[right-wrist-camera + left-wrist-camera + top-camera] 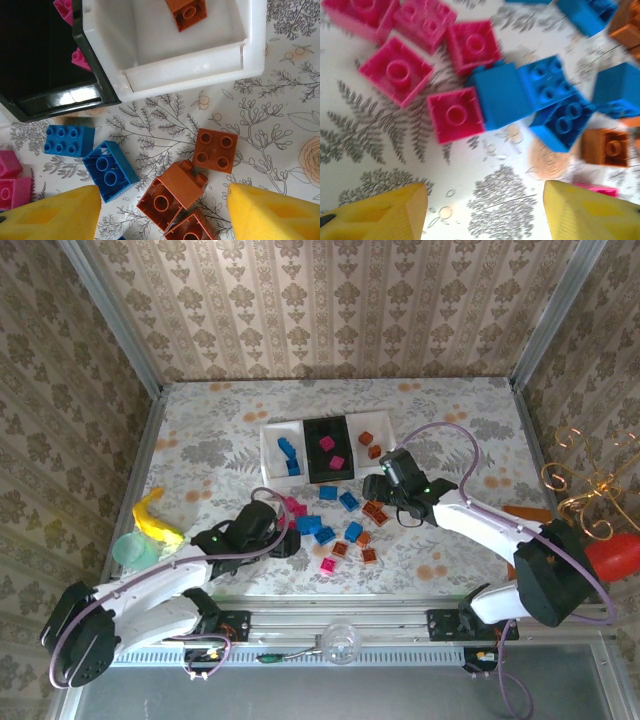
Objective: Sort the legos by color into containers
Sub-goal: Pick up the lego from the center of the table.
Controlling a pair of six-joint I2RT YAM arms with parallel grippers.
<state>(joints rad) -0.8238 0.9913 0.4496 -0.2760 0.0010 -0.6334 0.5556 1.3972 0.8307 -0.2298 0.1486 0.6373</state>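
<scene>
In the top view the 3 joined containers (325, 419) stand at 12 o'clock from the loose legos (340, 525). The left white tray (268, 445) holds blue bricks, the black tray (318, 472) holds 2 pink ones, and the right white tray (386, 422) holds 2 orange ones. The other bricks, blue, pink and orange, lie mixed on the flowered table (450, 410) between the 2 arms. The left gripper (283, 538) is at 9 o'clock of this pile, its yellow fingers (380, 215) spread wide with bare cloth between them. Pink and blue bricks crowd at its 12 o'clock. The right gripper (380, 490) is at 1 o'clock of the pile, just beside the trays, also spread wide and holding nothing. In its wrist view orange bricks (172, 192) lie in the gap between the fingers. A yellow banana toy (155, 520) and a pale green round thing (130, 550) lie at 9 o'clock of the left arm, well apart from the bricks.
</scene>
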